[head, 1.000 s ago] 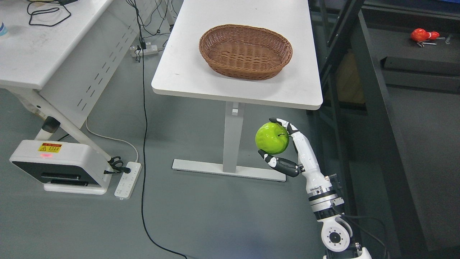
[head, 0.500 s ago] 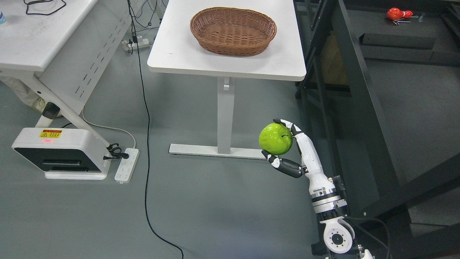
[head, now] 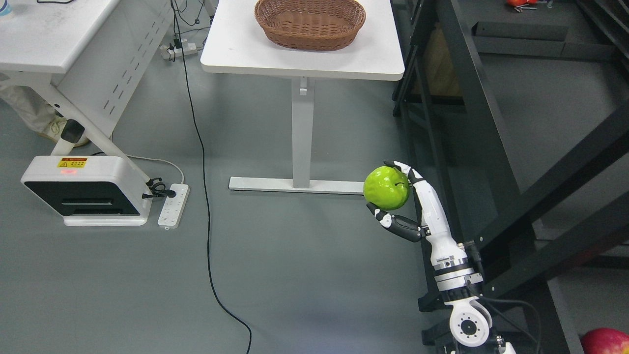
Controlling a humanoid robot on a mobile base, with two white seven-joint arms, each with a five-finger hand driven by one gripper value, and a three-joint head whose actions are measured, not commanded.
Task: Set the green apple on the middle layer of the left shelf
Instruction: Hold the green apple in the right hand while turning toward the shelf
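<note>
My right hand (head: pixel 393 189) holds a bright green apple (head: pixel 386 188) above the grey floor, fingers curled over its top and thumb under it. The white arm rises from the lower right edge. Directly to the right of the hand stands a black metal shelf frame (head: pixel 474 113) with dark shelf boards (head: pixel 555 123). The left arm does not show.
A white table (head: pixel 314 56) with a wicker basket (head: pixel 310 22) stands at the top centre, its leg and foot (head: pixel 300 184) left of the apple. A black cable (head: pixel 201 162) crosses the floor. A white device (head: pixel 81 189) and power strip (head: pixel 173 212) lie left. A red apple (head: pixel 607 340) shows bottom right.
The whole picture has shifted: table and basket slid up and the shelf frame fills more of the right side, so the camera moved. The hand keeps its hold on the apple.
</note>
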